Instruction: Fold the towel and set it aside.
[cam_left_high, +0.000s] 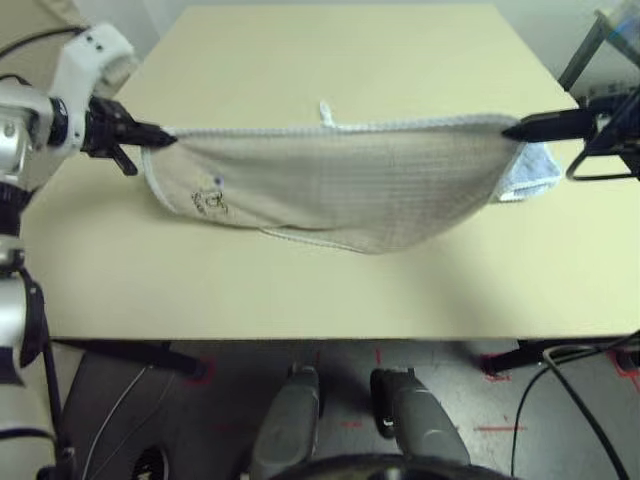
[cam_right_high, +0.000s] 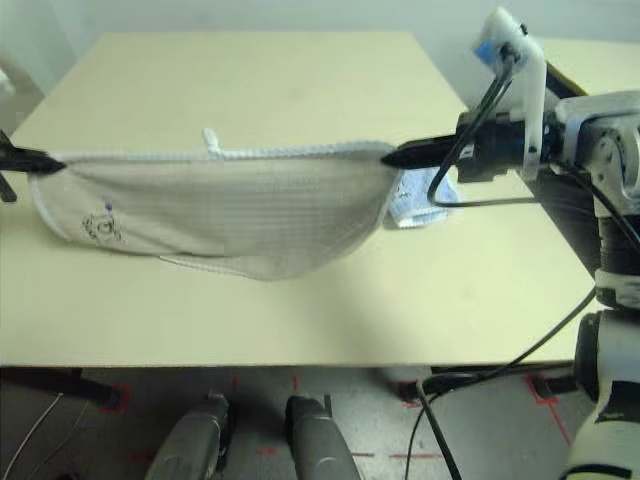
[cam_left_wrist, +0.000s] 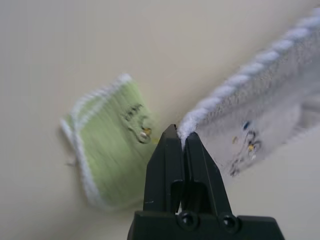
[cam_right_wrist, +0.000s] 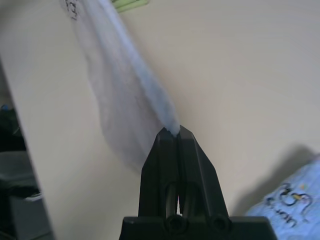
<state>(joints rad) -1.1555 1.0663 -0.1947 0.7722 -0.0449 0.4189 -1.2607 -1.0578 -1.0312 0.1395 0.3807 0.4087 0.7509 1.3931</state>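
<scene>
Above the pale wooden bench (cam_left_high: 330, 60), the beige terry towel (cam_left_high: 330, 190) hangs stretched between both jaws, each pinching an upper corner. Such shallow corner grips could slip, dropping one end.

Both arms are raised and spread wide, left hand (cam_left_high: 160, 137) and right hand (cam_right_high: 392, 155) pinched closed, fingertips pointing inward.

a robot test lab. beige table (cam_left_high: 330, 60), red tape marks (cam_left_high: 500, 428) and loose cables (cam_left_high: 575, 400) on the grey floor.
</scene>
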